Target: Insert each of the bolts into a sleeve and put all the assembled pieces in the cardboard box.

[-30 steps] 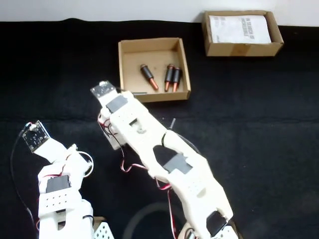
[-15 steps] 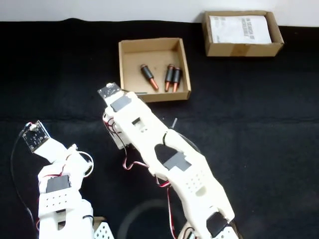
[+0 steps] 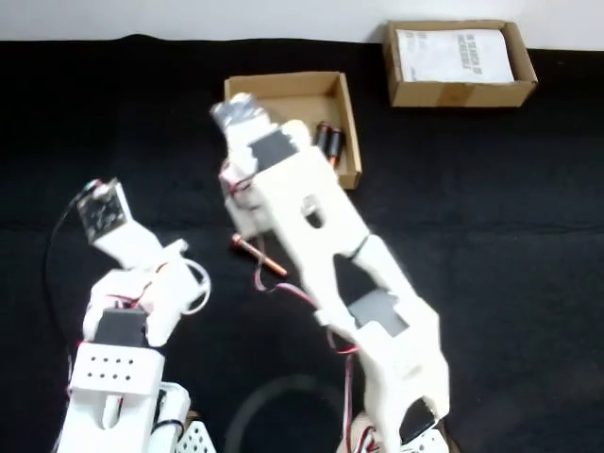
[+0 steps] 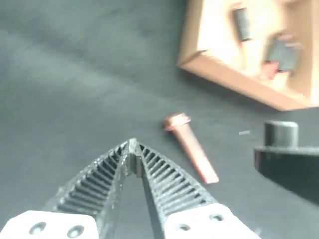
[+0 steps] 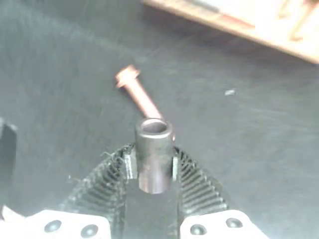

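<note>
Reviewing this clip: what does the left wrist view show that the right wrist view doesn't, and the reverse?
Left wrist view, not the right: the left pincer, shut and empty, and the inside of the brown cardboard box, holding dark sleeved pieces. Right wrist view, not the left: the open bore of the dark grey metal sleeve that the right pincer is shut on. Both: the copper-coloured bolt lying loose on the black cloth ahead of each pincer, with a wall of the box beyond it.
</note>
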